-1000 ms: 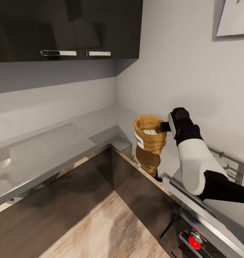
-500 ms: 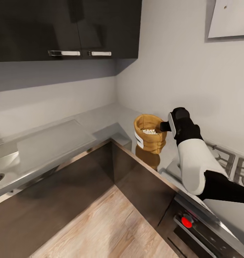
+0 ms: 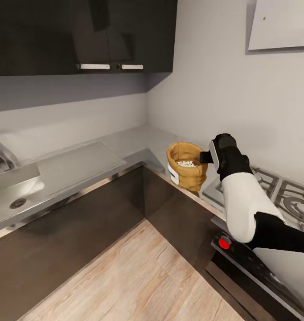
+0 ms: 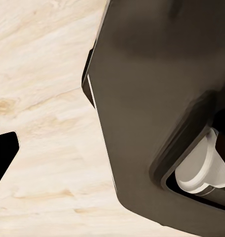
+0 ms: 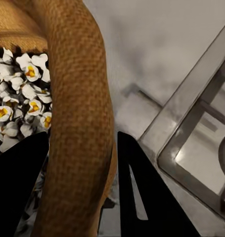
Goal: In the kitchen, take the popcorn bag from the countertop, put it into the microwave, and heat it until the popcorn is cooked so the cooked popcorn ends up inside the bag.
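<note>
Popcorn bag (image 3: 186, 166) is hanging off the right jaws (image 3: 206, 157), which are clamped on the rolled rim on the bag's hob side. In the right wrist view you can see one dark finger inside the bag (image 5: 82, 118) against the popcorn (image 5: 18, 98) and the other finger outside, with the tan wall pinched between them, so the jaws are closed down on the rim. The bag sits upright over the corner of the grey table (image 3: 125, 147), right by the front edge, with its white label facing out toward the floor. Can't tell if its bottom is touching the steel or just hovering over it. Popcorn (image 3: 186, 163) shows as a little pale heap inside the open top.

Gas hob (image 3: 277, 196) is just beside the bag on the right, and there's a red knob (image 3: 223, 243) on the dark oven front below it. Sink (image 3: 11, 191) is way over at the left end of the table. Dark glossy wall cabinets (image 3: 80, 35) hang above, and a white hood (image 3: 281, 22) is up in the top right corner.

Left wrist view is wood floor (image 4: 43, 123), a dark part of the robot's own body (image 4: 157, 98) and the two black fingers wide apart at the edges, so the left jaws are open and empty.
</note>
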### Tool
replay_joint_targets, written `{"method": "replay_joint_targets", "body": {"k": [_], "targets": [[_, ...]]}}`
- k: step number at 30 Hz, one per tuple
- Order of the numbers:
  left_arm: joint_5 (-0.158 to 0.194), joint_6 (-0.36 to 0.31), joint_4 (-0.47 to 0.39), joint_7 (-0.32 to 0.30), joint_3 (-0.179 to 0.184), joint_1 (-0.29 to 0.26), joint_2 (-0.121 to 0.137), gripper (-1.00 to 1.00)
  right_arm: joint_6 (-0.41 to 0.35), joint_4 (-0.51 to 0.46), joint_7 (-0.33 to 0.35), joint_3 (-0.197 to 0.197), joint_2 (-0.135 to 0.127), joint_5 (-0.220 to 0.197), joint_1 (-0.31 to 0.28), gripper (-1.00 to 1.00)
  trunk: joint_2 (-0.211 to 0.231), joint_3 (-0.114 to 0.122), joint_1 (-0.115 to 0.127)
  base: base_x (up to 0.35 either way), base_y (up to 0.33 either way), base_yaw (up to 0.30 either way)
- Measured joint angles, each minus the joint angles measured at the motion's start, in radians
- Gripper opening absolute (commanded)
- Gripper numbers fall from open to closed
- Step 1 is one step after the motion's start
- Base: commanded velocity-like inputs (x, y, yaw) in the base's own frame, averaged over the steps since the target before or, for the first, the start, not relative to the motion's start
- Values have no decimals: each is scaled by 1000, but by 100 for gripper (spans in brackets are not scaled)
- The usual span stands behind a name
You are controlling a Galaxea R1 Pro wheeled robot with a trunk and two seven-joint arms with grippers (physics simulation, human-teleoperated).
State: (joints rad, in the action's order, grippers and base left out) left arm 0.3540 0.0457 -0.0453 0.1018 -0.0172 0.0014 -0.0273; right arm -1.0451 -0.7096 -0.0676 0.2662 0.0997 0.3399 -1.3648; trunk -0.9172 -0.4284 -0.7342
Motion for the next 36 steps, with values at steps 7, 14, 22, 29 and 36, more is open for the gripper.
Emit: {"method": "replay_joint_targets", "body": {"k": [7, 14, 22, 29, 36], "targets": [[-2, 0, 0, 0, 0, 0, 0, 100, 0, 0, 0, 1, -1, 0, 0, -100, 0, 0, 0, -346, 132, 0], [-2, 0, 0, 0, 0, 0, 0, 100, 0, -2, 0, 4, -6, 1, 0, -100, 0, 0, 0, -346, 132, 0], [-1, 0, -1, 0, 3, 0, 1, 100, 0, -11, -2, 3, -4, 4, 0, -100, 0, 0, 0, -293, 64, 0], [0, 0, -1, 0, 3, 0, 2, 100, 0, -11, -5, 3, -4, 8, 0, -100, 0, 7, 1, -17, 1, 0], [0, 0, -1, 0, 3, 0, 3, 100, 0, -12, -7, 3, -4, 7, 0, -100, 0, 18, 1, 0, 0, 0]]}}
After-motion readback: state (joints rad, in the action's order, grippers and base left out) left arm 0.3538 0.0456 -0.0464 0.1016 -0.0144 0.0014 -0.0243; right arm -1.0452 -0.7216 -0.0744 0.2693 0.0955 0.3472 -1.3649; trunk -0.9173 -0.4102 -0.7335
